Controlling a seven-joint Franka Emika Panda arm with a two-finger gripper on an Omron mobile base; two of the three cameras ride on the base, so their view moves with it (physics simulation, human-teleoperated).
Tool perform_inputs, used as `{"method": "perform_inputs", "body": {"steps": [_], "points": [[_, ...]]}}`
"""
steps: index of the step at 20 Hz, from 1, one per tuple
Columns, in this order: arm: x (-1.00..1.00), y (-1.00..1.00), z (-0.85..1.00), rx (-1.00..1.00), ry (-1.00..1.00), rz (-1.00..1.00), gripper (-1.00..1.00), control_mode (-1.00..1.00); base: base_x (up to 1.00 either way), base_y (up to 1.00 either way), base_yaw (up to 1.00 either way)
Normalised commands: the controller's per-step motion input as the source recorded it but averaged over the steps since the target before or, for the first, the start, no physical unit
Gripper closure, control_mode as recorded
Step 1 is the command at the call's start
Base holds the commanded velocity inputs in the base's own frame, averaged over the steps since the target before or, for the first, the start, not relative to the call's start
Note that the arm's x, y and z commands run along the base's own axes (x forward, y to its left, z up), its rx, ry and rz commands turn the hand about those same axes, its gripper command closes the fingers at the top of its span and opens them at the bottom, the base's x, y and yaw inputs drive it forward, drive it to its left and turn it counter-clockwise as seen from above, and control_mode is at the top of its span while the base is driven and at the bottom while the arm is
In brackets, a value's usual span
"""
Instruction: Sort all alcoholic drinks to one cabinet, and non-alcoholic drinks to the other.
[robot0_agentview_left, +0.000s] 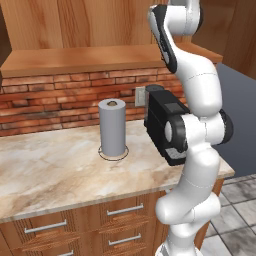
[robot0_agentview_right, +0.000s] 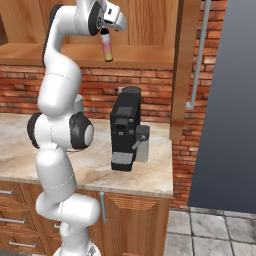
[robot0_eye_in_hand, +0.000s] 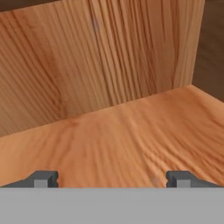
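Reaching up into the wide light-wood wall cabinet (robot0_eye_in_hand: 131, 131), I had my two-finger gripper (robot0_eye_in_hand: 112, 179) spread wide w/ nothing between the tips. A small slim pink bottle w/ black cap (robot0_agentview_right: 107, 47) stood at the shelf's front edge, just beside my hand. Judged one non-alc drink delivered; couldn't tell about the rest.

Even soft lighting, faint shadows, slightly blurry

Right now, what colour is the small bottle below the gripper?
Pink bottle, yellowish toward the bottom; clearest in the right base view.
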Motion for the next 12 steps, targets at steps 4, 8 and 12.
{"method": "perform_inputs", "body": {"steps": [4,8,12], "points": [[0.02,-0.05,-0.12,0.00,-0.02,0.00,-1.00,-1.00,0.00,0.00,0.00],[0.00,0.00,-0.05,0.00,-0.05,0.00,-1.00,-1.00,0.00,0.00,0.00],[-0.09,0.00,-0.06,0.00,-0.08,0.00,-1.00,-1.00,0.00,0.00,0.00]]}}
